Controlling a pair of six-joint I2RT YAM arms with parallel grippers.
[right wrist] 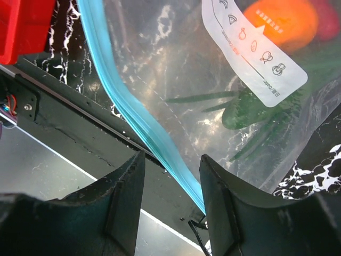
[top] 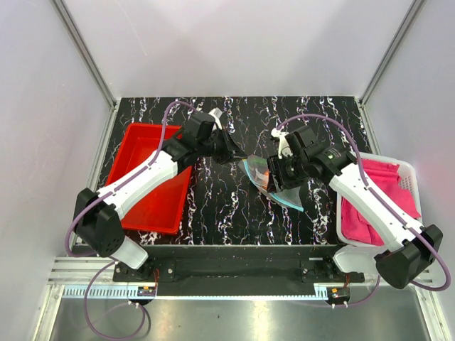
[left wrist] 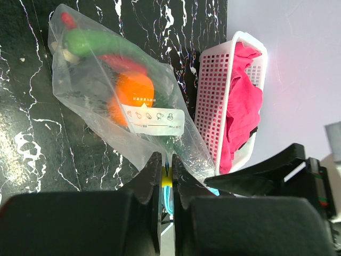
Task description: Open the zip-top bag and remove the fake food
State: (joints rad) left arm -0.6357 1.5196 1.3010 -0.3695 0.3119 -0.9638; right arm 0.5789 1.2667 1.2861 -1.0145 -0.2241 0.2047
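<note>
The clear zip-top bag [top: 274,183] hangs over the middle of the table between my two grippers. My left gripper [top: 240,155] is shut on the bag's zip edge; in the left wrist view [left wrist: 167,162] the jaws pinch the plastic by a yellow piece and the teal zip strip [left wrist: 169,198]. Inside the bag I see the orange fruit [left wrist: 133,96], green cucumber [left wrist: 93,44] and red chili [left wrist: 121,63]. My right gripper [top: 279,174] is open, with the teal zip strip [right wrist: 139,122] running between its fingers, untouched. The white label [right wrist: 254,50] faces the right wrist camera.
A red tray [top: 146,177] lies at the left under the left arm. A white basket [top: 409,174] with a pink cloth [top: 377,195] stands at the right; it also shows in the left wrist view [left wrist: 213,90]. The table's front rail [right wrist: 64,101] is below the bag.
</note>
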